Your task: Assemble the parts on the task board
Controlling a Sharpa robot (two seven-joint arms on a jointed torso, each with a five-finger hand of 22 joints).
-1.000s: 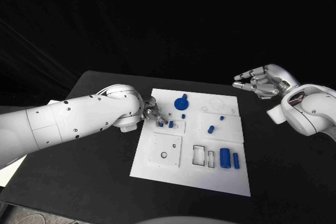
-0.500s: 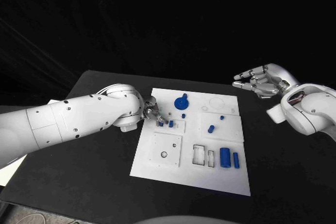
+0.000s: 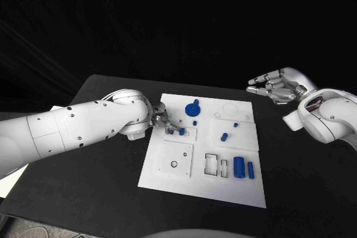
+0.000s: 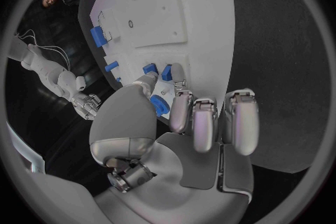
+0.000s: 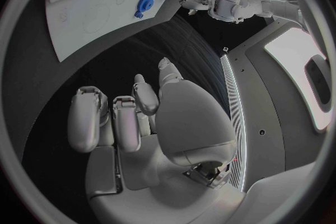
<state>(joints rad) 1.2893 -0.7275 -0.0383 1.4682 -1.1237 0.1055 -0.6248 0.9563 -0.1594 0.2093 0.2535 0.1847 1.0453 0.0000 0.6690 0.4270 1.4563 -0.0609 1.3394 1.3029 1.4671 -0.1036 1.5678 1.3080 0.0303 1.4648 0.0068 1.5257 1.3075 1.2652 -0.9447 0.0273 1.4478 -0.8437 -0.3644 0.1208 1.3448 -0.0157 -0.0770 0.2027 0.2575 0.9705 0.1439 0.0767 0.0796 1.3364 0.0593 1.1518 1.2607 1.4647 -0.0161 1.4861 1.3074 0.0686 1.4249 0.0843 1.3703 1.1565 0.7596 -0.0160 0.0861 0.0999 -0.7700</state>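
The left hand (image 3: 158,120) sits at the left edge of the task board (image 3: 200,189), its fingers visible beyond the end of its arm in the head view. From the left wrist view its fingers (image 4: 203,120) are curled and reach down among two small blue pegs (image 4: 158,71) on the board's left side; whether it pinches one I cannot tell. Just right of the hand, farther back, lies a blue gear (image 3: 193,110). Toward the right side of the board stand small blue pegs (image 3: 225,138), and nearer, a larger blue block (image 3: 239,167) with a slim blue piece (image 3: 252,170) beside it. The right hand (image 3: 277,86) hangs above the black bench (image 3: 97,191), off the board's far right corner, fingers loosely curled, holding nothing.
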